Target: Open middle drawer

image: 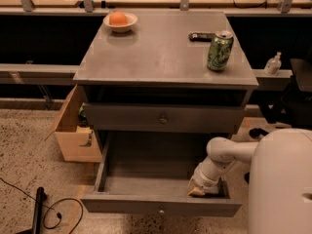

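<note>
The middle drawer (161, 204) is a wide shallow grey drawer with a small round knob on its front. It stands pulled far out of the grey cabinet (161, 57), and its inside is bare. My gripper (201, 189) is down inside the drawer at its front right corner, close behind the drawer front, on the end of my white arm (229, 152). Above it, another grey drawer (163, 118) with a round knob is pushed in. Anything below the open drawer is hidden.
On the cabinet top stand a green can (219, 50), a dark remote-like object (202, 35) and a white bowl with an orange (120, 20). A cardboard box (73, 130) sits left of the cabinet. A black cable (53, 213) lies on the floor. My white base (282, 179) is at the right.
</note>
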### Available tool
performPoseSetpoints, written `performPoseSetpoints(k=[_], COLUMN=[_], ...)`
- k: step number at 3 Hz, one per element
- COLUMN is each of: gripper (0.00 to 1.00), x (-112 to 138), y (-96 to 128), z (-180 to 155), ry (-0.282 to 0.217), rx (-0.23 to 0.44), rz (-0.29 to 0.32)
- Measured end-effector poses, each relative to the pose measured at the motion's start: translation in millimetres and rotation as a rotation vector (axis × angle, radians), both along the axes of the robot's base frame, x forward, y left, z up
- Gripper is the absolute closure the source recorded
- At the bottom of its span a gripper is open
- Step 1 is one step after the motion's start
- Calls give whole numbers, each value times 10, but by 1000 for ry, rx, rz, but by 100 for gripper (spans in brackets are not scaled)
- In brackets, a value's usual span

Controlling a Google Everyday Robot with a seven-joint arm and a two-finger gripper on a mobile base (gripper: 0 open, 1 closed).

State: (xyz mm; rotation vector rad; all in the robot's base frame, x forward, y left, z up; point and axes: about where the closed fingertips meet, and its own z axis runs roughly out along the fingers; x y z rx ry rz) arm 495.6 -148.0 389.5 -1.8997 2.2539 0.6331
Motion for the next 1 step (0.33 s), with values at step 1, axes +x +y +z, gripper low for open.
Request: performPoseSetpoints(k=[1], gripper=[83], x=[0], y=[0], z=[-1], ry=[0], rx=[0], rz=[0])
